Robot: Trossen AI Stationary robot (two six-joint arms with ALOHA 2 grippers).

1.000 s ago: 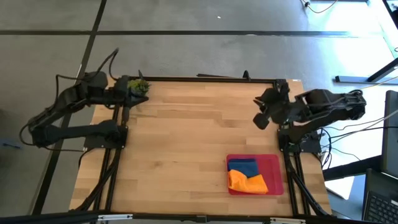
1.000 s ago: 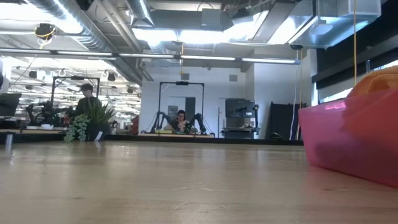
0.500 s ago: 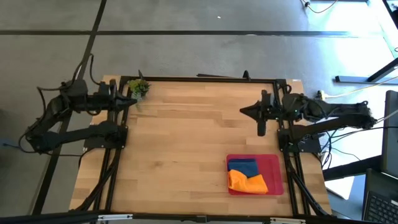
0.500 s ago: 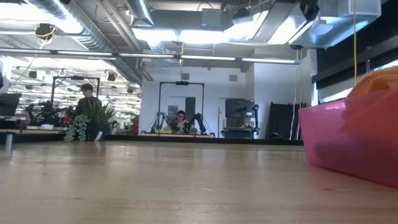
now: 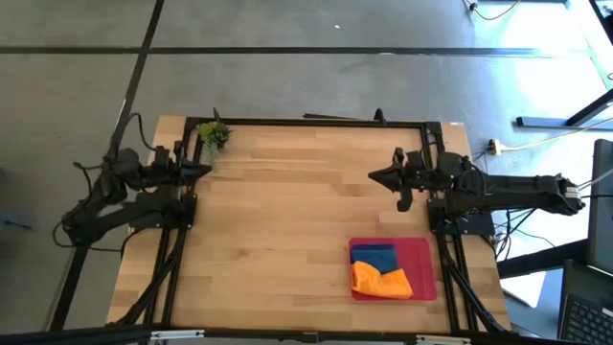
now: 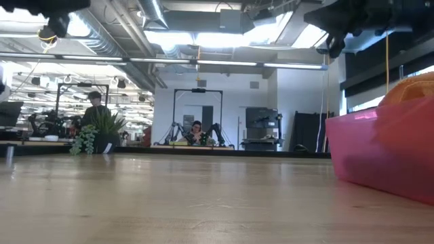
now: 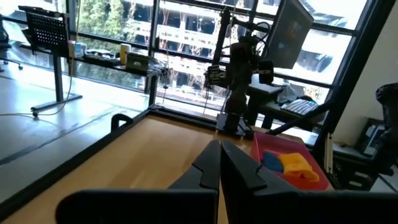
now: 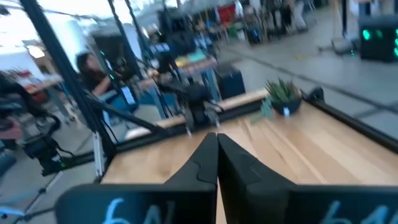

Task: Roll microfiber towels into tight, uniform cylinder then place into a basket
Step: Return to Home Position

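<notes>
Job looks still to be done: the bright orange microfiber cloth and the blue microfiber cloth lie bundled and touching in the shallow red plastic tray, while farther back the left gripper and right gripper hover empty at opposite table edges, jaws pressed together, pointing inward.

The red basket lies on the wooden bench on the right arm's side. In it the blue towel and the orange towel touch each other. The left end effector and the right end effector hang over opposite bench edges, pointing inward, clear of the basket; a small plant stands in the corner near the left one
</notes>
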